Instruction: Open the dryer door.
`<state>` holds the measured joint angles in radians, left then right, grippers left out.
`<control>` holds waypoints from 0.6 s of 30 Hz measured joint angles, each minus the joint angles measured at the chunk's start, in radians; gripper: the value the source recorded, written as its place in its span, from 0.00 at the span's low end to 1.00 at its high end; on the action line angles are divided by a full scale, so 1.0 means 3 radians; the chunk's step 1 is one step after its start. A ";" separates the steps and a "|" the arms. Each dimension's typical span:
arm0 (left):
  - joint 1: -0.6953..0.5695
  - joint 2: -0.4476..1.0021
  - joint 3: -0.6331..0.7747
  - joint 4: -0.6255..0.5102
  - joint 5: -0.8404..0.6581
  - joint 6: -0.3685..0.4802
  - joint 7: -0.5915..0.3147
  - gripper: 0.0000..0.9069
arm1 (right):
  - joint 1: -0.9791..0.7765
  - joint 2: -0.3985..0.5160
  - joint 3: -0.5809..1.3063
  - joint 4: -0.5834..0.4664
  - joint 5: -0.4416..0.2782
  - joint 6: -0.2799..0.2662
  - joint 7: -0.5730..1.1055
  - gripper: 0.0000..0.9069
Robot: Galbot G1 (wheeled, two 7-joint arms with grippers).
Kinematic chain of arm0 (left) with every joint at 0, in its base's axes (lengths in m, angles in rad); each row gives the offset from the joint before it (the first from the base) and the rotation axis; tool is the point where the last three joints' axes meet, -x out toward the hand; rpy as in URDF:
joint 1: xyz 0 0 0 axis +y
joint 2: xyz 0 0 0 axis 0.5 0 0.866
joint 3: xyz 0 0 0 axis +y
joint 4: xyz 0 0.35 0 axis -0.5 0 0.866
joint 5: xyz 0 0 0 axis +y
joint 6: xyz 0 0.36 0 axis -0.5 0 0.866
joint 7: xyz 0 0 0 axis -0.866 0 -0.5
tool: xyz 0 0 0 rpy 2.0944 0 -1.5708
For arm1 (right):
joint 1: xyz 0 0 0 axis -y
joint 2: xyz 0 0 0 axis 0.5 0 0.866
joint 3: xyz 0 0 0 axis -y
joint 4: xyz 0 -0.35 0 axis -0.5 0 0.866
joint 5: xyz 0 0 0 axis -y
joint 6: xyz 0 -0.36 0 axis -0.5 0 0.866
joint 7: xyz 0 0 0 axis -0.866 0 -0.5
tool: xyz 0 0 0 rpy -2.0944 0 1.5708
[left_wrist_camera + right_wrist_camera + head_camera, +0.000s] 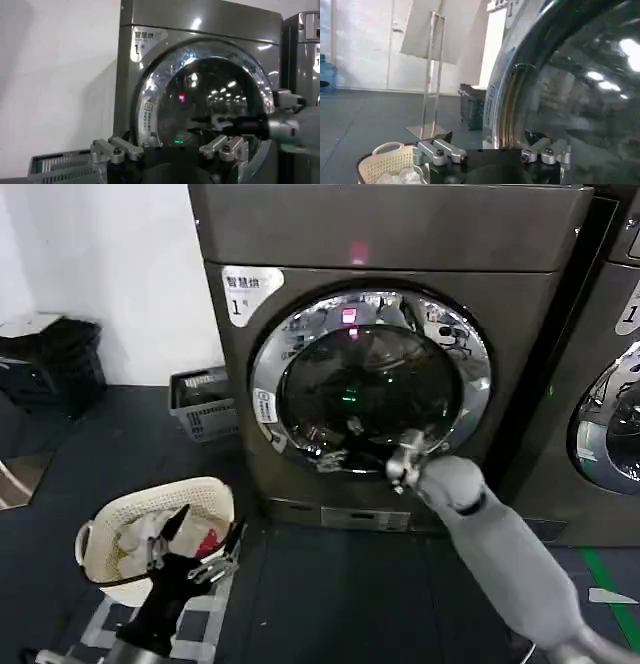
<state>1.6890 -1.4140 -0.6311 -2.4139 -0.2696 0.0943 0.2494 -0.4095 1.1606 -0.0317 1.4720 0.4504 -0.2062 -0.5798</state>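
From the head view, the right gripper sat in front of the lower middle of the dryer door, which lay shut on the dryer; its finger spread could not be told. The left gripper hung low and well apart, fingers spread and empty. In the right wrist view, the door's rim curved just ahead of the right gripper's spread fingers, nothing held.

From the head camera we look forward and down on the big dark grey-brown metallic dryer, with its round chrome-rimmed, dark-glass dryer door seen whole at middle range. The left wrist camera sits low and further back beside the cream plastic laundry basket, facing up and forward over the left claw at the same door. It also takes in the right claw in front of the door. The right wrist camera sits hard against the door, looking along its chrome rim over the right claw toward the basket. All three views share the door.
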 joint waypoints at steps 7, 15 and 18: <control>0.0007 -0.0017 -0.0007 -0.0013 0.0003 -0.0016 -0.0003 1.00 | 0.0197 0.0233 -0.0152 -0.0328 -0.0032 0.0003 0.0038 1.00; 0.0031 -0.0025 -0.0007 -0.0013 0.0035 -0.0067 -0.0015 1.00 | 0.0361 0.0418 -0.0291 -0.0594 -0.0076 0.0070 0.0056 1.00; 0.0046 -0.0026 -0.0006 -0.0013 0.0079 -0.0091 -0.0016 1.00 | 0.0403 0.0467 -0.0309 -0.0659 -0.0076 0.0074 0.0062 1.00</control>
<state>1.7028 -1.4217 -0.6330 -2.4179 -0.2458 0.0671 0.2447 -0.2888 1.3006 -0.1245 1.2744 0.4276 -0.1839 -0.5610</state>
